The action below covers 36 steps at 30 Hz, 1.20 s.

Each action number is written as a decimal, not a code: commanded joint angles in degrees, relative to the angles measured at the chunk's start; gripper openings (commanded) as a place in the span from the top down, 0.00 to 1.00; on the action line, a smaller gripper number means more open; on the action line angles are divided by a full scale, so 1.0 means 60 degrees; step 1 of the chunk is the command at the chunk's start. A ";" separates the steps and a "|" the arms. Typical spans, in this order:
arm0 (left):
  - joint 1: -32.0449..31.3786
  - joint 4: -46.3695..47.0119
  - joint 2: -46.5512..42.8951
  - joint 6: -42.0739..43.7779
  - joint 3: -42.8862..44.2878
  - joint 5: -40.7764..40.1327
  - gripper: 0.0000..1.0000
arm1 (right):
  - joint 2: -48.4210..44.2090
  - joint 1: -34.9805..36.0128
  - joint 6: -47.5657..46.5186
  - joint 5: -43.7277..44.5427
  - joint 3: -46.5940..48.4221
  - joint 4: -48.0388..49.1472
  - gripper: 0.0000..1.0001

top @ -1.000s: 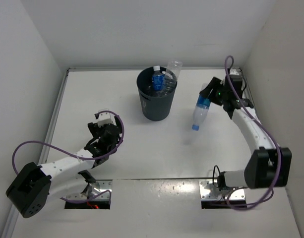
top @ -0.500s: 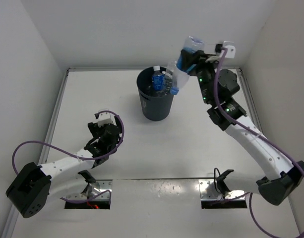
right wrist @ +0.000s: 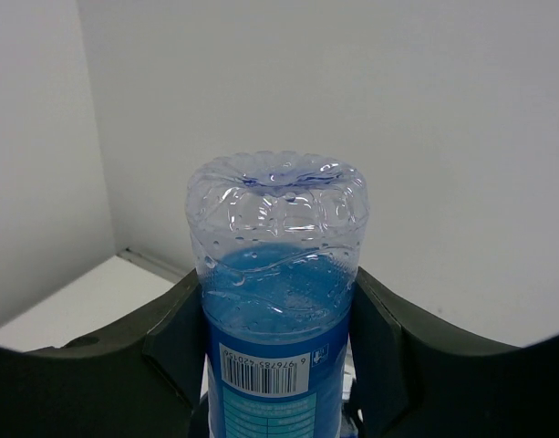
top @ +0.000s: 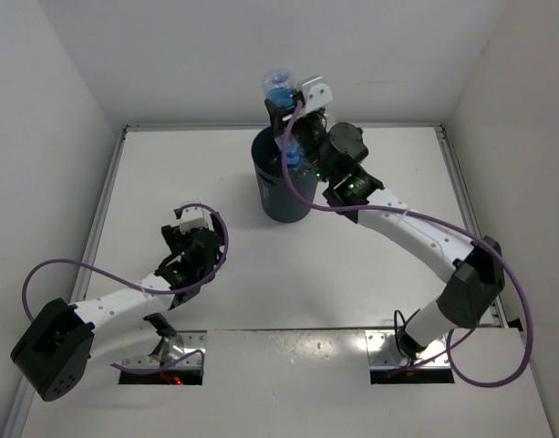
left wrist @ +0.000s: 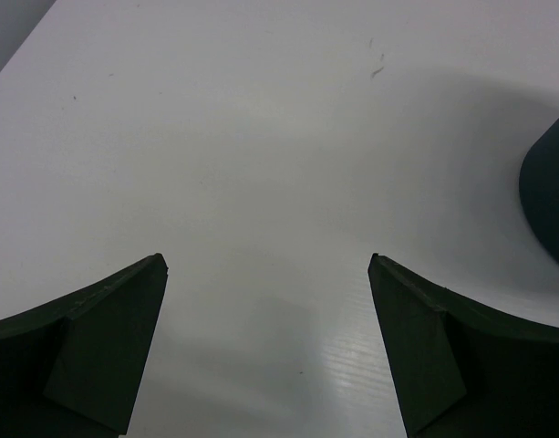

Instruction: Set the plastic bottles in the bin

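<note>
My right gripper is shut on a clear plastic bottle with a blue label. It holds the bottle base up, directly over the dark round bin at the back middle of the table. In the right wrist view the bottle stands between my two fingers, with the gripper closed on its labelled body. A bit of blue shows at the bin's mouth; the arm hides the rest of the contents. My left gripper is open and empty low over the table, left of the bin.
White walls close in the table at the back and on both sides. A raised rim runs along the left edge. The right arm stretches across the table's right half towards the bin.
My right gripper has carried the blue-labelled bottle from the right side of the table up and leftwards to above the bin, turning it base up. The left arm has not moved.
</note>
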 commanded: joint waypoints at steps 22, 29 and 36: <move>-0.0120 0.0293 -0.0166 0.0029 0.0092 0.0006 0.01 | 0.1258 -0.0126 0.0656 0.0013 -0.1686 0.0375 0.59; -0.0120 0.0381 -0.0254 0.0029 0.0092 0.0006 0.01 | 0.1434 -0.0039 0.1243 0.0261 -0.1249 0.0037 0.20; -0.0120 0.0381 -0.0342 0.0029 0.0005 0.0006 0.01 | 0.1435 0.0050 0.1126 0.0233 0.0024 -0.0958 0.00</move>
